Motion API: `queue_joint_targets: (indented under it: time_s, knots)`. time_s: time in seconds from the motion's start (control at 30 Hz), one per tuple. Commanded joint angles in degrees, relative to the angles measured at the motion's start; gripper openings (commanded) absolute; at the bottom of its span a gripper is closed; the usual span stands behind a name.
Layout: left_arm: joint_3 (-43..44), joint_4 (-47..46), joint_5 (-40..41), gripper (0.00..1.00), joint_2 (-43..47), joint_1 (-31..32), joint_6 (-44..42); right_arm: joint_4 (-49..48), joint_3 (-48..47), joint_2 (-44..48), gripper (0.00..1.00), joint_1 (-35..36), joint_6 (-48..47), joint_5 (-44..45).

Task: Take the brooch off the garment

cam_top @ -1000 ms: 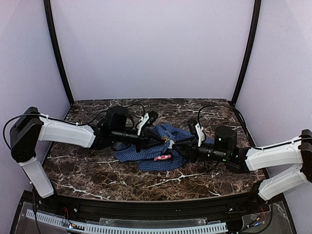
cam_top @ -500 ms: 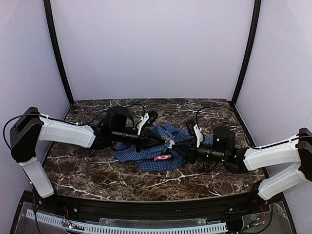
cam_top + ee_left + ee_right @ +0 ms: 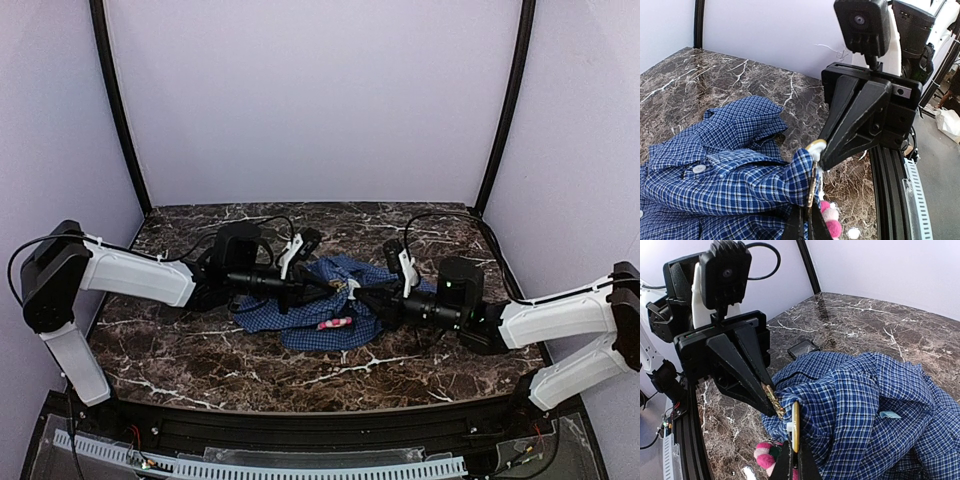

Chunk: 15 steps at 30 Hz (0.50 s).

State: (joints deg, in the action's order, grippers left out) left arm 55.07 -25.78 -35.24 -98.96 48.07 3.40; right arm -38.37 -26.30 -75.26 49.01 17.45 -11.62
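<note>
left fingers [image 3: 747, 375], right fingers [image 3: 855, 120]: clamped on thin gold brooch [image 3: 796, 422] (edge-on) | shirt [image 3: 865, 405]: crumpled check

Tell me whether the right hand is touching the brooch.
Touching. In the left wrist view, the right hand is closed, pinching the gold top of the brooch above the shirt fold.

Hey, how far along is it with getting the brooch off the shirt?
Done: the left gripper and right gripper are both at the brooch. In hand: each is shut on it, with gold showing between the jaws. Left: it still sits in the blue shirt, so pulling it free remains.
</note>
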Motion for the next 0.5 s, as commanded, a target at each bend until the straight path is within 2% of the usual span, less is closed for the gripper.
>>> queue_joint_targets:
  time_s: [0.0,0.1,0.17,0.23,0.3,0.33,0.37,0.43,0.47]
  knots:
    - [-1.2,-4.4,0.4,0.01,0.4,-1.1,2.9,-1.4,1.5,3.9,0.0,0.2,0.5,2.7]
    - [-0.6,-3.6,-0.9,0.04,-0.1,-1.4,3.2,-2.0,1.7,4.7,0.0,0.2,0.0,2.5]
    - [0.0,-2.7,-2.6,0.1,-0.1,-1.4,2.6,-3.3,1.6,4.8,0.0,0.2,-0.8,1.5]
    - [0.3,-1.7,-3.9,0.3,0.4,-1.4,0.6,-4.3,1.1,4.4,0.0,0.2,-2.0,-0.5]
    - [0.5,0.1,-3.4,0.63,1.7,-1.5,-1.5,-4.2,0.2,3.9,0.0,0.2,-2.9,-2.3]
    - [0.7,1.2,-2.5,0.68,2.3,-1.5,-2.3,-3.8,-0.5,3.7,0.0,0.1,-3.4,-3.5]
    - [0.9,4.1,-2.3,0.79,3.8,-1.9,-5.2,-3.3,-1.1,3.4,0.0,-0.2,-3.8,-5.1]
    - [0.8,7.5,-1.4,0.91,6.3,-2.8,-7.7,-1.5,-2.8,2.8,0.0,-1.0,-4.3,-8.8]
    - [0.8,8.3,-0.8,0.93,7.8,-3.0,-8.4,-0.6,-3.5,2.4,0.0,-1.4,-4.7,-10.9]
